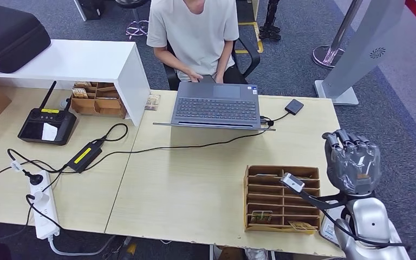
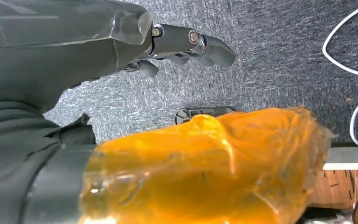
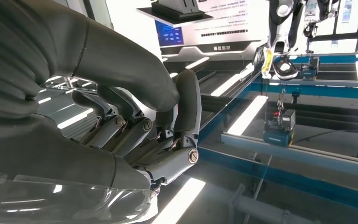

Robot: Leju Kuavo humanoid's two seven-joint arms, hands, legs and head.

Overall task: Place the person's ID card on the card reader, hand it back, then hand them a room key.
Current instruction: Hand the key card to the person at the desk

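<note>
Right hand (image 1: 353, 161) raised beside table edge, fingers curled, empty.

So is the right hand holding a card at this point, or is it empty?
Empty. The right hand is raised beside the wooden card organizer, fingers curled in with nothing between them; the right wrist view shows the same bare fingers.

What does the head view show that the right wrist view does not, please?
Only the head view shows the table, the laptop, the person seated behind it and the wooden card tray. Only the right wrist view shows ceiling lights and blue beams overhead. Both show the right hand, raised with its fingers curled and holding nothing.
</note>
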